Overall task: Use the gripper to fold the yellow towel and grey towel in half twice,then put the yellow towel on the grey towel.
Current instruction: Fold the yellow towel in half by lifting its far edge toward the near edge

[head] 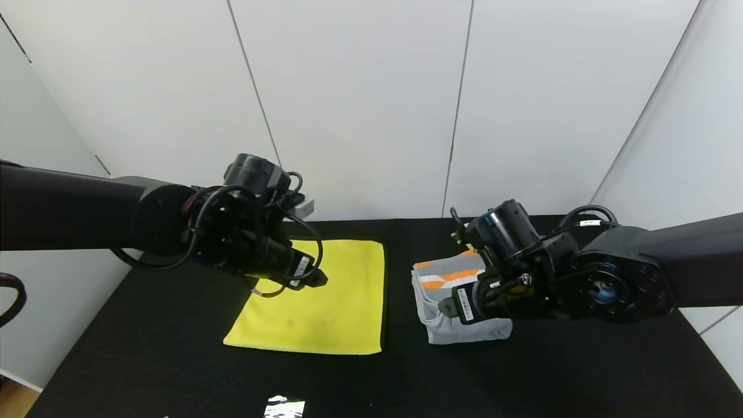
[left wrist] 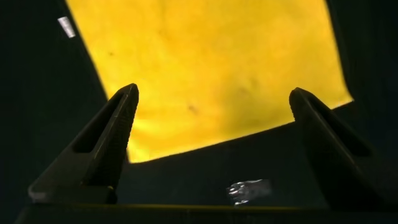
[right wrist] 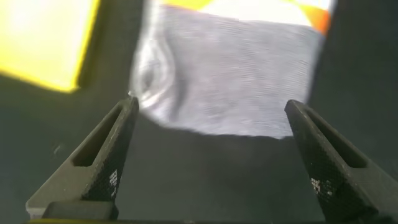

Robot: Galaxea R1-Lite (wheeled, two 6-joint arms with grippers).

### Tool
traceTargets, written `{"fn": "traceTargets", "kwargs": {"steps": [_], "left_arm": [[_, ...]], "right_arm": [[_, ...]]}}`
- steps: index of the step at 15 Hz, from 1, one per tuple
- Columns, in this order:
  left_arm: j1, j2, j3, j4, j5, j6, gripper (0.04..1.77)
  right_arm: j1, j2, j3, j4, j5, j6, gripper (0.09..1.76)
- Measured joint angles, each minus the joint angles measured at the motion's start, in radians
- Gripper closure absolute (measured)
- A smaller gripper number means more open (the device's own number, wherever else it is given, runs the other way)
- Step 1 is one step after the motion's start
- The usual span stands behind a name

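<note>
Hidden: the left arm covers the far-left corner of the flat bright yellow towel (head: 331, 296); the right arm hides part of the folded grey terry towel (head: 450, 302).
Axis: grey towel runs front to back, orange-and-white band at the far end.
Place: both on the black table (head: 522, 377), side by side, apart.
Left gripper (left wrist: 211, 134): jaws wide, empty, above the yellow towel.
Right gripper (right wrist: 211, 140): jaws wide, empty, above the grey towel.

Left arm reaches in from the left edge of the head view at mid-height, its left gripper (left wrist: 211, 121) hanging spread wide, nothing between the fingers (left wrist: 115, 134). Right arm comes in from the right edge, a touch lower, right gripper (right wrist: 214, 134) likewise gaping, holding nothing, angled down toward frame centre.
</note>
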Motion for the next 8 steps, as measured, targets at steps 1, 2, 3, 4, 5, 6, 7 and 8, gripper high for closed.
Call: {"fn": "traceTargets", "kwargs": {"steps": [1,2,3,4,5,6,7,8], "left_arm": [[0.030,-0.017,0.021,0.000,-0.004,0.047,0.09],[0.057,-0.032,0.042,-0.002,-0.021,0.089,0.09],[0.085,-0.048,0.063,-0.002,-0.057,0.124,0.09],[0.114,-0.063,0.083,-0.002,-0.097,0.158,0.09],[0.139,-0.075,0.100,-0.001,-0.119,0.183,0.09],[0.161,-0.085,0.115,-0.002,-0.129,0.202,0.09],[0.180,-0.092,0.127,-0.002,-0.132,0.223,0.09],[0.194,-0.097,0.138,-0.004,-0.133,0.246,0.09]], "right_arm": [[0.012,-0.008,0.000,-0.007,0.016,-0.028,0.15],[0.025,-0.014,-0.001,-0.022,0.030,-0.058,0.15],[0.038,-0.017,-0.002,-0.033,0.043,-0.084,0.15],[0.051,-0.018,-0.003,-0.041,0.055,-0.109,0.15],[0.066,-0.017,-0.006,-0.045,0.064,-0.131,0.15],[0.079,-0.014,-0.011,-0.048,0.071,-0.146,0.15],[0.092,-0.008,-0.020,-0.048,0.074,-0.158,0.15],[0.104,0.001,-0.036,-0.048,0.075,-0.164,0.15]]}}
